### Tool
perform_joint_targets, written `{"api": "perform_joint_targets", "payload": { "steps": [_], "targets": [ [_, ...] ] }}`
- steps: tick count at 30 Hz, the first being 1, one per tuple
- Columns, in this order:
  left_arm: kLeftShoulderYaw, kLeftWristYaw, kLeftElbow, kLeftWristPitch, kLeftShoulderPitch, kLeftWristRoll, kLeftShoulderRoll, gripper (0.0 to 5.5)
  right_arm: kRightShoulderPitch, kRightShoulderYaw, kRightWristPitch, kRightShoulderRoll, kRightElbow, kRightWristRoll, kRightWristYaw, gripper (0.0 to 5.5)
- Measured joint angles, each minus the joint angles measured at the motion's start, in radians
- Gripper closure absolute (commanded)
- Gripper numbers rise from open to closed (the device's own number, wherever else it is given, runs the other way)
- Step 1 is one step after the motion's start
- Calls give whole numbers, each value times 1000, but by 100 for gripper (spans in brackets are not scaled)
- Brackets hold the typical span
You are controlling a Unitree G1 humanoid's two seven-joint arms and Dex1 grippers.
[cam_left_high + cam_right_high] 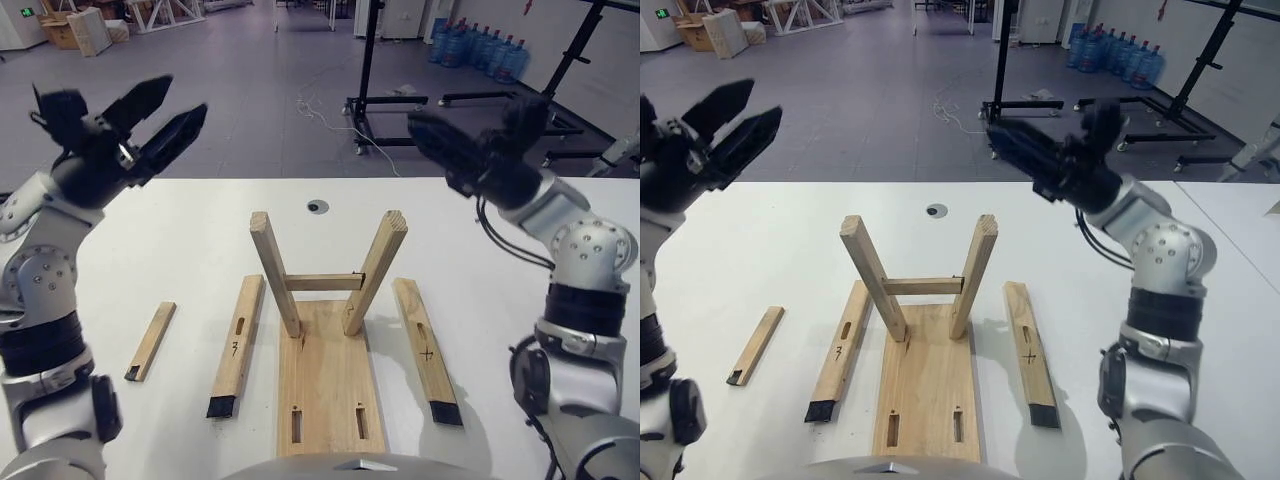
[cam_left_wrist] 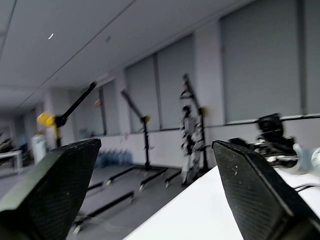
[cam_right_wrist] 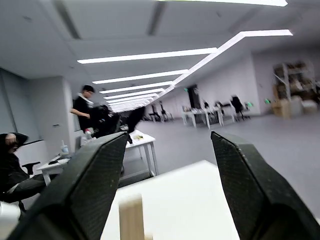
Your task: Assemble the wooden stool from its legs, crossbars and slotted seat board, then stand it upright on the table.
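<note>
Left eye: seat board (image 1: 330, 385) flat, centre; standing legs (image 1: 275, 272) in far slots. Flanking it: left loose leg (image 1: 238, 345), right loose leg (image 1: 427, 350), long axes near-far, each below own-side arm. L wrist: L gripper (image 2: 156, 145) spread wide, empty. R wrist: R gripper (image 3: 167, 137) likewise spread, empty.

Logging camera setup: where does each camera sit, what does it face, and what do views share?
Left eye view: head, facing forward and down at the table; left gripper and right gripper flank the half-built stool.
Right eye view: same head and scene, slightly offset.
Left wrist view: left wrist, facing out past the table edge, between its open fingers.
Right wrist view: right wrist, facing outward between open fingers; shares a standing leg top with the eye views.
</note>
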Motion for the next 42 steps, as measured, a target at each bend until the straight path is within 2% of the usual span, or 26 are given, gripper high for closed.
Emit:
{"api": "perform_joint_targets", "payload": {
  "steps": [4,8,11,14,23,28,30,33,35,37,40,42],
  "targets": [
    [-68,81,-82,95,-65,-160,-60,141,-67,2,-1,22,-23,52,-55,242],
    [-136,77,-35,151,-61,-194,-83,141,-62,31,-5,41,-31,51,-61,242],
    [-270,26,76,182,70,-119,-124,141,92,174,13,89,-39,2,-12,242],
    [-330,-40,85,128,94,-56,-113,141,167,266,-59,61,-84,-86,71,242],
    [-367,-32,7,79,117,-12,-111,141,177,270,-103,46,-85,-115,65,242],
    [-283,90,-52,103,95,-37,-128,141,152,190,-61,89,-65,-26,-23,242],
    [-166,148,-86,105,66,-72,-87,141,121,121,-42,97,-48,43,-79,242],
    [48,173,-134,90,69,-101,53,141,89,22,-43,73,-44,96,-147,242],
    [154,174,-150,100,179,-93,106,141,99,0,-44,68,-36,100,-177,242],
    [213,187,-114,127,419,21,147,141,134,-7,-46,64,-43,91,-204,242],
    [207,187,-67,131,717,142,112,141,192,-9,-46,64,-74,83,-236,242],
    [147,190,-24,121,876,207,29,141,234,-12,-46,62,-97,81,-262,242]
  ]
}}
